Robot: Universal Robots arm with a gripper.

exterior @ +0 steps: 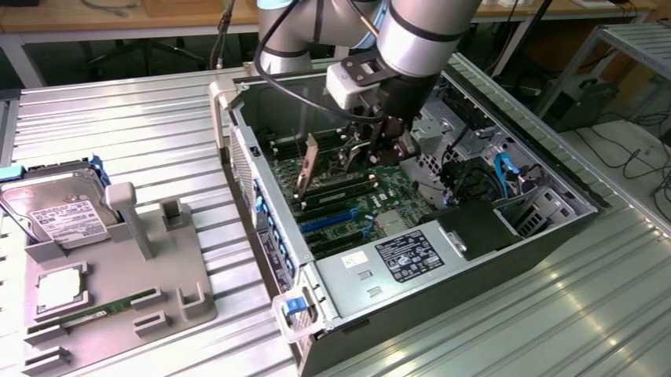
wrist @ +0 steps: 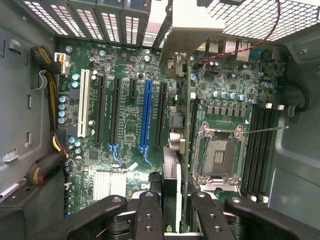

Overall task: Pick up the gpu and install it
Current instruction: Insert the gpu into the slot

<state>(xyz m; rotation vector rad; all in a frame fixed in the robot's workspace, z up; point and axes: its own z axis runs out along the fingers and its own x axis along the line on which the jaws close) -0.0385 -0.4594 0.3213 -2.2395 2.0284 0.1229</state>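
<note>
Fingers (wrist: 170, 210) clamped on gpu (wrist: 171, 150), card held edge-on between them, inside open case (exterior: 545, 236).
Gpu long axis runs away from fingers toward rear grille (wrist: 100, 20), parallel to slots.
Card hangs over motherboard (wrist: 125, 65), between black slot (wrist: 161, 115) and CPU socket (wrist: 220, 155); blue slot (wrist: 146, 117) further off, same side as black slot. Seated or not: cannot tell.
Exterior view: case holds motherboard, power supply (exterior: 409, 259).
Tray (exterior: 178, 306) at 9 o'clock on table (exterior: 126, 126) carries hard drive (exterior: 58, 208), RAM stick (exterior: 94, 310).

Ribbed metal table (exterior: 137, 118) seen with dull sheen. Grey matt plastic tray (exterior: 157, 298). Case (exterior: 346, 275) of bare matt metal. Gpu (wrist: 172, 165) bracket possibly brushed metal. Black matt gripper (wrist: 171, 210) fingers.
</note>
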